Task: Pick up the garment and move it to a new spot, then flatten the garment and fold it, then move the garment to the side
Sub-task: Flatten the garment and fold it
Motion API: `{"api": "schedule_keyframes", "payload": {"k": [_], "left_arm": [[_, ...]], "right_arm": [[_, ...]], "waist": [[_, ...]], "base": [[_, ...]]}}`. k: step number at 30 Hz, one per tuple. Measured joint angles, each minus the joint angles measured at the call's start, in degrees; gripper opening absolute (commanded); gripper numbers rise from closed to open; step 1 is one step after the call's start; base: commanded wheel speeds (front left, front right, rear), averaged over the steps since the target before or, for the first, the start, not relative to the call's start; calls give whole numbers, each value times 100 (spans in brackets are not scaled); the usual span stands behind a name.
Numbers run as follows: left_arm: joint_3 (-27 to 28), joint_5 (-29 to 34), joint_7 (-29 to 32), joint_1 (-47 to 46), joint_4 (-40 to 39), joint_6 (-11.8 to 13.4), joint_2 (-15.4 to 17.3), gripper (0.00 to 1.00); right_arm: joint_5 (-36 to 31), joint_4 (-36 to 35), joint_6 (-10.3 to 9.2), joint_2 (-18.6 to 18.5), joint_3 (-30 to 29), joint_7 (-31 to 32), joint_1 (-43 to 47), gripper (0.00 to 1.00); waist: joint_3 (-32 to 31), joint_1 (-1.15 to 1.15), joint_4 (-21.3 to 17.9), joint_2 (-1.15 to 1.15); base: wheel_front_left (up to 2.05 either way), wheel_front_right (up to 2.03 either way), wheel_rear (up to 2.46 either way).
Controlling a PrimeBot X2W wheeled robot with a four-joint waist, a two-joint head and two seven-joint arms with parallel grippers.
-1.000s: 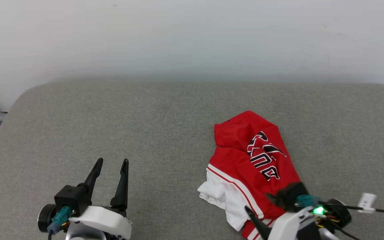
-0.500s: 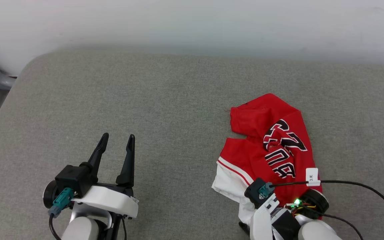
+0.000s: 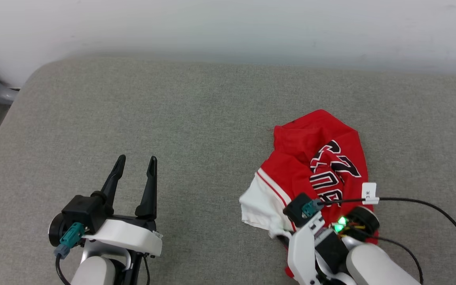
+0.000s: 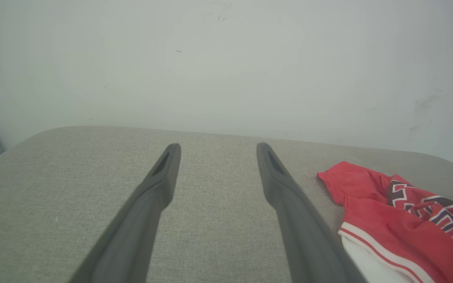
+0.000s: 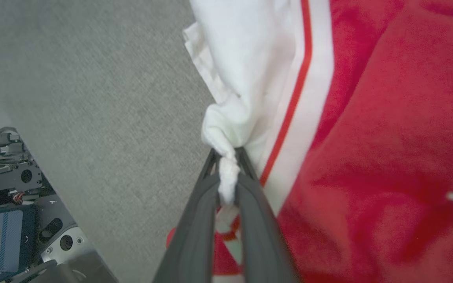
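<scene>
Pinching a bunched fold of the white sleeve point(image 5: 234, 59), the right gripper point(image 5: 228, 157) is clamping nearly shut on the shirt point(image 3: 315, 138), which is lying crumpled toward the right front of the grey padded surface point(image 3: 180, 103). Gripping this loose edge is probably giving it a handle for lifting. Its arm is reaching steeply down over the front edge. The left gripper point(image 3: 135, 160) is hovering wide open and empty at the left front, fingers pointing toward the far edge.

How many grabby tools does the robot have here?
2. Left tool: open above the grey cushion, lower left. Right tool: shut on the garment's white cloth, lower right.
</scene>
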Motion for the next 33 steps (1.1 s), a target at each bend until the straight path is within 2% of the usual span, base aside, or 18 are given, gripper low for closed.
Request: {"api": "schedule_keyframes", "payload": {"k": [4,8,11,15,21,26,27,28,30,33], "left_arm": [[62,58,0,60,15,-21,-30,100],[73,103,0,99,15,-49,-84,100],[98,116,0,138,13,-55,-107,100],[104,124,0,164,20,-89,-135,100],[108,157,0,171,70,-115,-148,100],[94,164,0,172,125,-155,-157,100],[96,165,0,172,134,-158,-157,100],[94,165,0,175,143,-163,-158,100],[99,167,0,200,162,-164,-158,100],[88,182,0,239,204,-181,-159,100]], "right_arm": [[-180,-434,1,235,-477,-595,-296,0],[-459,-764,1,424,-1190,-1004,-331,0],[-613,-933,1,579,-1905,-1155,-288,0],[-854,-1082,1,793,-3154,-1251,38,0],[-959,-962,0,1063,-4968,-1339,781,0],[-916,-467,0,1139,-5993,-1415,1341,0],[-876,-324,0,1140,-6089,-1441,1418,27],[-768,-143,0,1141,-6148,-1491,1472,46],[-615,163,0,1154,-6181,-1667,1556,100],[-424,412,0,1161,-6151,-2121,1560,100]], "waist": [[-104,0,-83,0],[-180,0,-177,0],[-221,0,-245,0],[-243,0,-323,0],[-209,0,-413,0],[-211,0,-447,0],[-216,-1,-453,0],[-220,-1,-460,0],[-239,-1,-480,0],[-272,-1,-504,0]], "base": [[0,0,0],[0,0,0],[0,0,0],[0,0,0],[0,0,0],[0,0,0],[0,0,0],[0,0,0],[0,0,0],[0,0,0]]}}
